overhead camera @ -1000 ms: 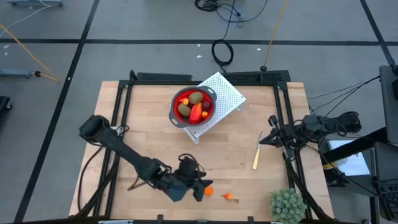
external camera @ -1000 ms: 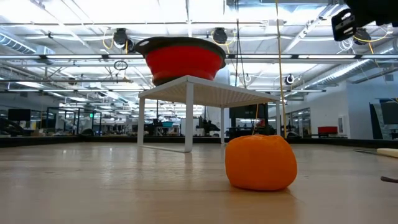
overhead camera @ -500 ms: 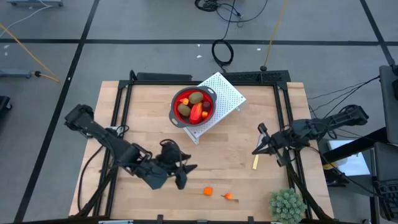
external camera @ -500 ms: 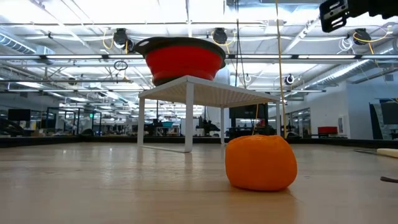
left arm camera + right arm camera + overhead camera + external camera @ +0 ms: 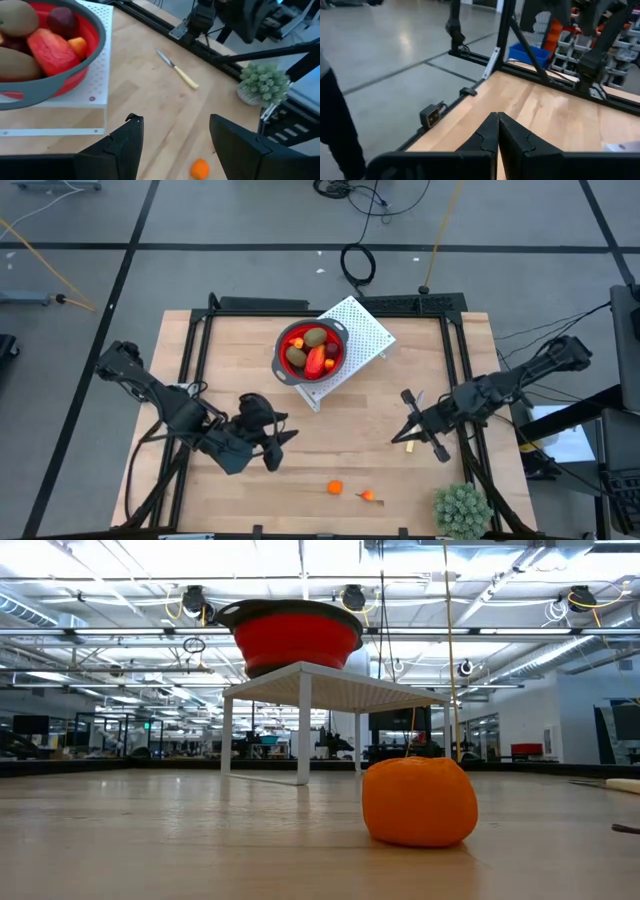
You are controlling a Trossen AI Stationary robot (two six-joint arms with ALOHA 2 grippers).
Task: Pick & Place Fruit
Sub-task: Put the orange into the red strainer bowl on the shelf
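We see the left gripper point(image 5: 281, 442) with fingers spread and empty, hovering over the wooden table point(image 5: 230, 360), below and left of the red collapsible colander with a grey rim point(image 5: 311, 352). The right gripper point(image 5: 402, 432) is clenched shut, off to the colander's lower right. Most toy fruit point(image 5: 316, 352) sits inside that colander. A small orange fruit ball point(image 5: 335, 487) lies well below it, a tinier orange piece point(image 5: 368, 496) just beside.

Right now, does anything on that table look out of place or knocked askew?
Two small orange fruits lie loose on the wood, away from the red bowl. The bowl's white rack sits skewed to the table's edges.
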